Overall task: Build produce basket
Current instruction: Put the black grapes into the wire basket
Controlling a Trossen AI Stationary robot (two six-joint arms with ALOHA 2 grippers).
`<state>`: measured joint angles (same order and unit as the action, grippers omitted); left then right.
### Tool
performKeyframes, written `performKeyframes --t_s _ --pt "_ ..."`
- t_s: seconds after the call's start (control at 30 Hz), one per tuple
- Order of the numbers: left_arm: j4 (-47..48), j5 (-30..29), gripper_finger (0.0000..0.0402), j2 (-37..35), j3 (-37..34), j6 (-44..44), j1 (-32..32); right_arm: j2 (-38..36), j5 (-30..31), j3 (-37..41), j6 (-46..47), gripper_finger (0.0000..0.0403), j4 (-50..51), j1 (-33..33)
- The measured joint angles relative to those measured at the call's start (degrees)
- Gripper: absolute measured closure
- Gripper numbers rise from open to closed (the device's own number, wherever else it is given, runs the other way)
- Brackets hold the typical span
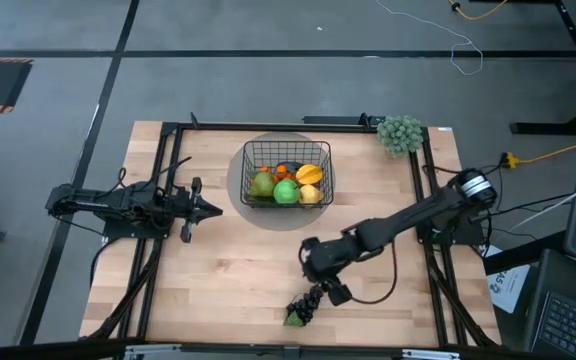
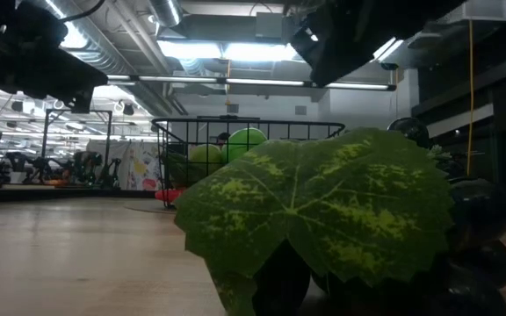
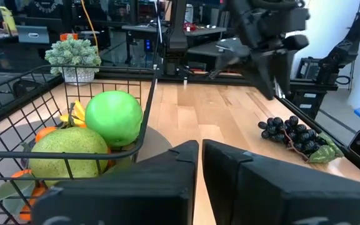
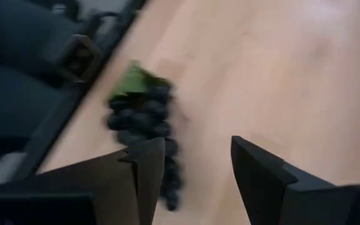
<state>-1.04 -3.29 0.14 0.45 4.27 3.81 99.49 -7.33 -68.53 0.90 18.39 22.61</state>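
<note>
The black wire basket (image 1: 286,172) stands at the table's far middle. It holds a pear (image 3: 67,150), a green apple (image 3: 113,117), oranges and yellow fruits. A bunch of dark grapes (image 1: 301,308) with a green leaf (image 2: 323,211) lies on the wood near the table's front edge. My right gripper (image 4: 195,169) hovers open above the grapes (image 4: 142,122), slanting down, just to their right and a little farther from the front edge. My left gripper (image 1: 208,208) rests shut and level to the basket's left, its fingers (image 3: 200,169) together.
A pale grey-green bushy cluster (image 1: 400,133) stands at the far right corner. A flat grey disc (image 1: 236,188) lies under the basket. Black frame rails (image 1: 158,250) run along the table's left and right sides. Bare wood spreads between the basket and the grapes.
</note>
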Motion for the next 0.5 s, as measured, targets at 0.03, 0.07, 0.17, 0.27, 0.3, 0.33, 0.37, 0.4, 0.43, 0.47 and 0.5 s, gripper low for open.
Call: performKeyframes --t_s 0.03,0.07,0.17,0.27,0.3,0.33,0.37,0.4,0.43,0.47,0.5 --pt "0.0 0.0 0.0390 0.0 0.0 0.0 0.0 0.8 -2.4 -1.1 0.0 0.0229 0.7 0.0" --pt "0.0 0.0 0.0392 0.0 0.0 0.0 0.0 1.7 -4.6 -2.0 0.0 0.0229 0.7 0.0" --pt "0.0 0.0 0.0396 0.0 0.0 0.0 0.0 3.9 -8.5 -3.4 0.1 0.0227 0.8 0.0" --pt "0.0 0.0 0.0400 0.0 0.0 0.0 0.0 5.9 -11.1 -3.9 1.4 0.0217 0.9 0.0" --pt "0.0 0.0 0.0401 0.0 0.0 0.0 0.0 6.7 -11.5 -3.9 1.7 0.0213 0.9 0.0" --pt "0.0 0.0 0.0401 0.0 0.0 0.0 0.0 7.3 -11.8 -3.9 1.8 0.0208 1.0 0.0" --pt "0.0 0.0 0.0401 0.0 0.0 0.0 0.0 8.0 -11.8 -3.9 1.8 0.0203 1.3 0.1" --pt "0.0 0.0 0.0400 0.0 0.0 0.0 0.0 8.8 -11.8 -3.9 1.8 0.0197 1.4 0.1" --pt "0.0 0.0 0.0398 0.0 0.0 0.0 0.0 9.5 -11.9 -3.9 1.8 0.0192 1.0 0.2" --pt "0.0 0.0 0.0396 0.0 0.0 0.0 0.0 10.2 -11.8 -3.9 1.8 0.0187 0.8 0.3" --pt "0.0 0.0 0.0395 0.0 0.0 0.0 0.0 10.9 -11.8 -3.9 1.8 0.0182 0.8 0.4"
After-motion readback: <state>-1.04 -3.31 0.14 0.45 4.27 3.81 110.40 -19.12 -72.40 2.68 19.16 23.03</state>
